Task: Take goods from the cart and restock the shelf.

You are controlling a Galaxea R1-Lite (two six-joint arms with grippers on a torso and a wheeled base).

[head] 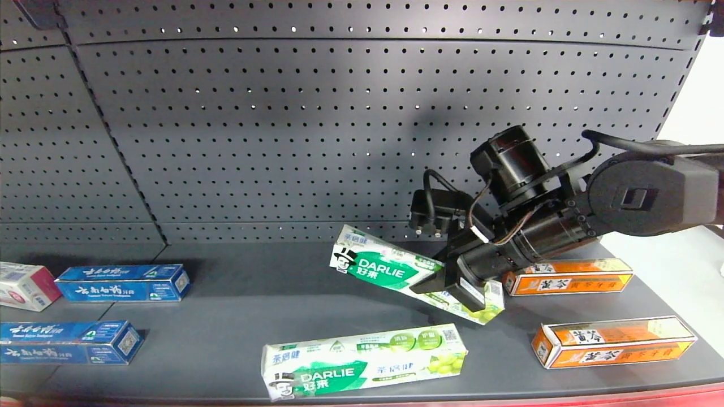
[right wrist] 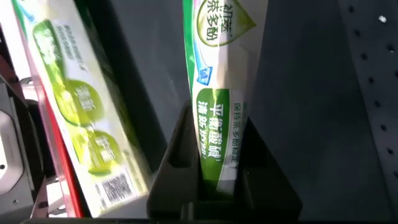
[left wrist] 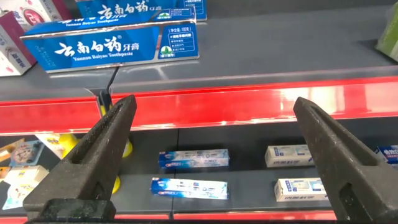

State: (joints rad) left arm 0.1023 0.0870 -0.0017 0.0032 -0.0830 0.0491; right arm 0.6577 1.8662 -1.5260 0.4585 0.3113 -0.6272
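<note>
My right gripper (head: 452, 285) is shut on a green and white toothpaste box (head: 390, 271), held tilted just above the dark shelf board (head: 254, 299), right of its middle. In the right wrist view the same box (right wrist: 221, 93) stands clamped between the jaws of the right gripper (right wrist: 217, 180). A second green box (head: 362, 362) lies flat near the shelf's front edge, and it appears beside the held one as the lying green box (right wrist: 81, 124). My left gripper (left wrist: 214, 149) is open and holds nothing, in front of the red shelf edge (left wrist: 249, 99).
Two orange boxes (head: 568, 276) (head: 613, 341) lie at the shelf's right. At the left lie blue boxes (head: 124, 281) (head: 68, 342) and a pink-ended box (head: 25, 285). A pegboard wall (head: 339, 141) backs the shelf. The lower shelf holds small boxes (left wrist: 193, 158).
</note>
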